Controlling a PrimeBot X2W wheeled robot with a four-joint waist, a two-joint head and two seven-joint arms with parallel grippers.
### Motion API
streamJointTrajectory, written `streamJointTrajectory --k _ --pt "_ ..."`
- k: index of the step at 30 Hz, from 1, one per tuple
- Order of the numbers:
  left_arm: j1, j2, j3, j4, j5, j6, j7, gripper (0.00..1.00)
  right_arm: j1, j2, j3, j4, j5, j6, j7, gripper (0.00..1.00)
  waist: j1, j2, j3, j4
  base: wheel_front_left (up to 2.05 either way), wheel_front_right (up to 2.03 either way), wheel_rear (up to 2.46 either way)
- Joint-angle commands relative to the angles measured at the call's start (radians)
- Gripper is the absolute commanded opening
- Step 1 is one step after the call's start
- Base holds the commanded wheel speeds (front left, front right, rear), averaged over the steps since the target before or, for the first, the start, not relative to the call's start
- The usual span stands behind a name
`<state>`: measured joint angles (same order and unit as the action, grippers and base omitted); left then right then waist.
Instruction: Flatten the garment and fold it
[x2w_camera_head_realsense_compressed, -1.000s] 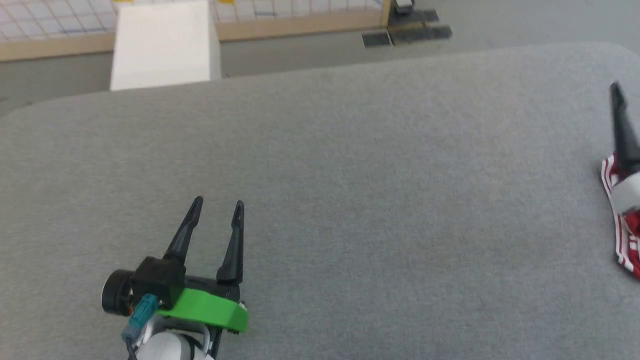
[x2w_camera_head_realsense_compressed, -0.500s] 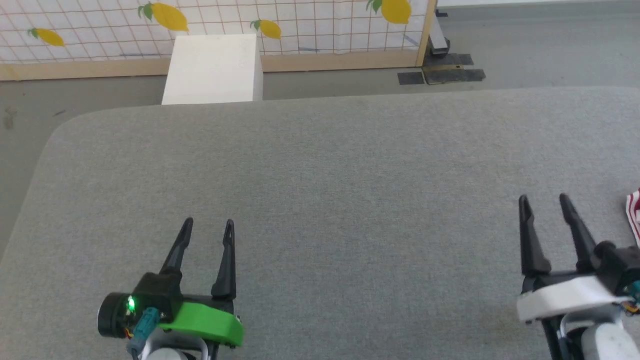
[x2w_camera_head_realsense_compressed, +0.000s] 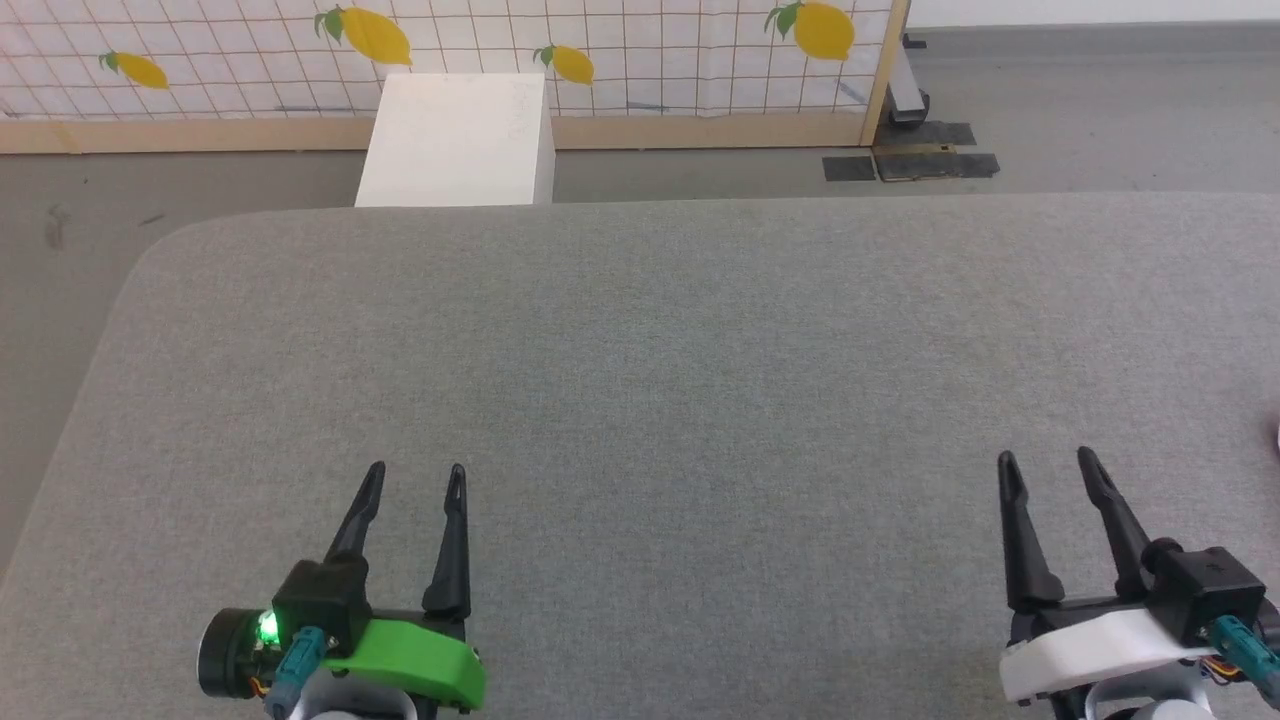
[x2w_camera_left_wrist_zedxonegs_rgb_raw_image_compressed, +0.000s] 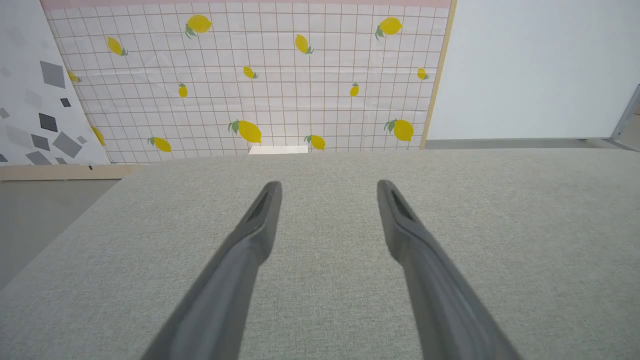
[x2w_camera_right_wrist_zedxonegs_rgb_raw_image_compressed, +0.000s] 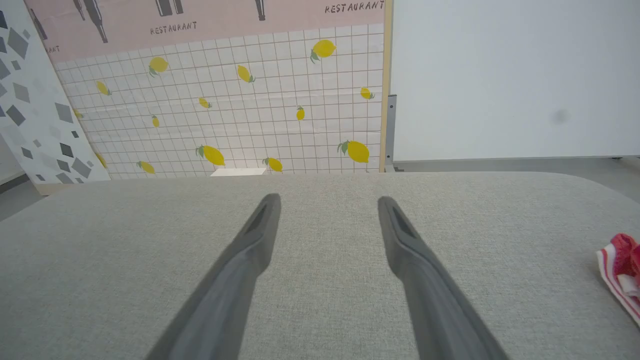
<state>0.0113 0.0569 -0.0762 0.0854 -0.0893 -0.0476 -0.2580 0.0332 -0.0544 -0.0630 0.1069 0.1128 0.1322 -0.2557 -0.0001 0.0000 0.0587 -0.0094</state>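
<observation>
grey table (x2w_camera_head_realsense_compressed: 640, 330): left gripper (x2w_camera_head_realsense_compressed: 416, 468) and right gripper (x2w_camera_head_realsense_compressed: 1045, 455) hover splayed, empty, both left of the garment (x2w_camera_right_wrist_zedxonegs_rgb_raw_image_compressed: 620, 272); best approach its striped edge low.

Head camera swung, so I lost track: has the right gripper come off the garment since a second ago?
No, it wasn't on it. The right gripper, open, only visually overlapped the striped edge of the garment then; now it hovers clear of it, to the garment's left.

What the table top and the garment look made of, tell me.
Table top: seemingly grey woven fabric, matte; fine speckled weave, rounded corners. Garment: probably soft knit cloth, red with white striped trim; it lies crumpled, largely out of frame.
</observation>
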Motion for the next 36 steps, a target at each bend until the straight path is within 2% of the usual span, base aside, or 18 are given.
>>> streamJointTrajectory --k 1,17,18,36 --pt "0.014 -0.004 0.005 0.003 0.003 0.007 -0.004 1.00 0.014 0.003 0.007 -0.007 -0.009 -0.002 -0.005 1.00 0.0001 0.0000 0.001 0.001 0.00 0.00 0.00" --pt "0.018 -0.006 0.013 0.010 -0.025 0.010 -0.004 1.00 0.025 0.004 0.019 -0.021 -0.005 -0.002 -0.006 1.00 0.0001 0.0000 0.002 0.001 0.00 0.00 0.00" --pt "0.008 -0.001 0.011 0.009 -0.019 0.009 0.001 0.00 0.012 0.001 0.018 -0.017 -0.007 0.000 0.000 0.00 0.0001 0.0000 0.001 0.001 0.00 0.00 0.00" --pt "0.006 -0.002 0.017 -0.002 -0.006 0.014 0.032 0.00 0.007 0.001 0.024 -0.027 -0.020 0.000 0.031 0.00 0.0001 0.0000 -0.006 0.002 0.00 0.00 0.00"
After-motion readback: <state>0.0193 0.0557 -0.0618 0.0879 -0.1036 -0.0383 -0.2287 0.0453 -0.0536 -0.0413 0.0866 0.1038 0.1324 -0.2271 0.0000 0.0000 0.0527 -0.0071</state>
